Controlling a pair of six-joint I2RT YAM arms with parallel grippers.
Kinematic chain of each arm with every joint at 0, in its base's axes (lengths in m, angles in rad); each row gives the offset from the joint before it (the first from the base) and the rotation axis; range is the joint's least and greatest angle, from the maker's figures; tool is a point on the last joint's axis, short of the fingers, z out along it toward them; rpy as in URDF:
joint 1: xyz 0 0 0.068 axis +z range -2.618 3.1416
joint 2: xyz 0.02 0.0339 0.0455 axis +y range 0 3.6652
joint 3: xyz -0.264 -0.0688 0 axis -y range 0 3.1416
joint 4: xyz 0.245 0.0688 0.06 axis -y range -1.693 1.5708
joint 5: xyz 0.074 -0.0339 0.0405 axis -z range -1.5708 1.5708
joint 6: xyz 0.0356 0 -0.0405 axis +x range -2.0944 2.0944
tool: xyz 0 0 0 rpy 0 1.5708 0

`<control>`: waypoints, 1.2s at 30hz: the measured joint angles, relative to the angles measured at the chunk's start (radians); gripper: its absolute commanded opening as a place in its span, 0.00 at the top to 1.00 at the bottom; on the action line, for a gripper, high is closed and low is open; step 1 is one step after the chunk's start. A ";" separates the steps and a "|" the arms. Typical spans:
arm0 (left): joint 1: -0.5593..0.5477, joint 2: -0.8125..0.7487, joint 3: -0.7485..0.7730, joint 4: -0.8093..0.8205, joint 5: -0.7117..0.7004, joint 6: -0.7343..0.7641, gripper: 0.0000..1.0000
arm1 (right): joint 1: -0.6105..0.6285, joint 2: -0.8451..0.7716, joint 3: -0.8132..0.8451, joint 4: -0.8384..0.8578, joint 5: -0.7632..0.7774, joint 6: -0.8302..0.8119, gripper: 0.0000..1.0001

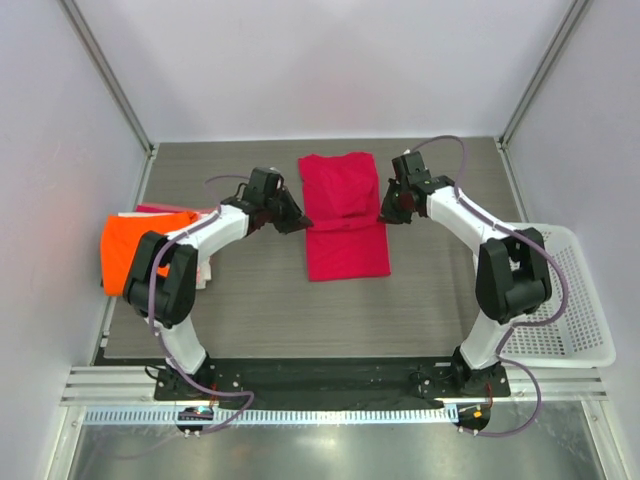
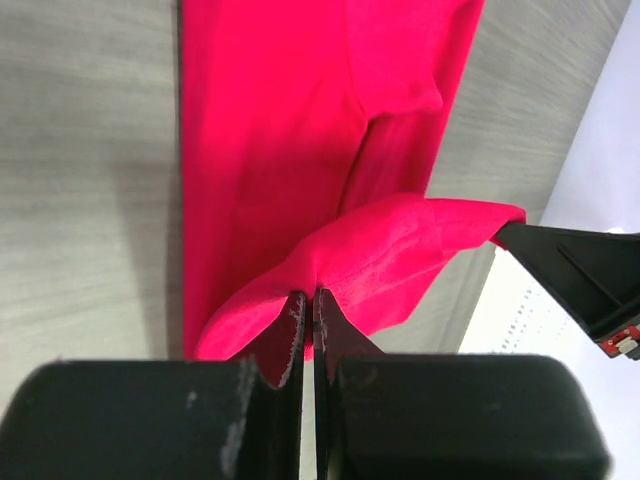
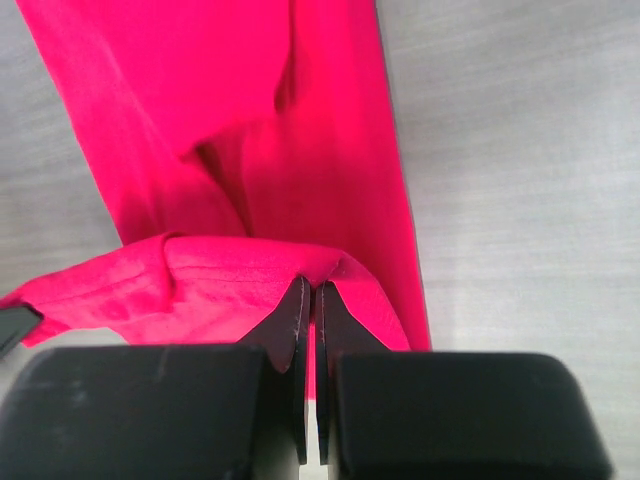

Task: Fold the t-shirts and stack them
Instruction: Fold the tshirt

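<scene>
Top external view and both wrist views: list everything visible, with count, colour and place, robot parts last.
crimson t-shirt: one, crimson red, table centre, partly folded, one fold lifted.
orange t-shirt: one, bright orange, table's left edge.
pale pink cloth: one, pink and white, showing only at the orange t-shirt's edges.
basket: one, white plastic lattice, at the table's right side.
table: one, grey wood-grain.
left end effector: one, black, shut on the crimson t-shirt's left edge.
right end effector: one, black, shut on its right edge.
</scene>
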 measured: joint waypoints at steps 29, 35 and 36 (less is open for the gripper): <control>-0.108 -0.175 -0.383 0.094 -0.040 0.027 0.42 | -0.042 -0.219 -0.518 0.204 -0.160 -0.021 0.52; -0.120 -0.130 -0.386 0.154 -0.040 0.005 0.44 | -0.042 -0.184 -0.541 0.266 -0.186 -0.016 0.63; -0.121 -0.125 -0.386 0.158 -0.040 0.003 0.45 | -0.042 -0.177 -0.540 0.278 -0.190 -0.017 0.67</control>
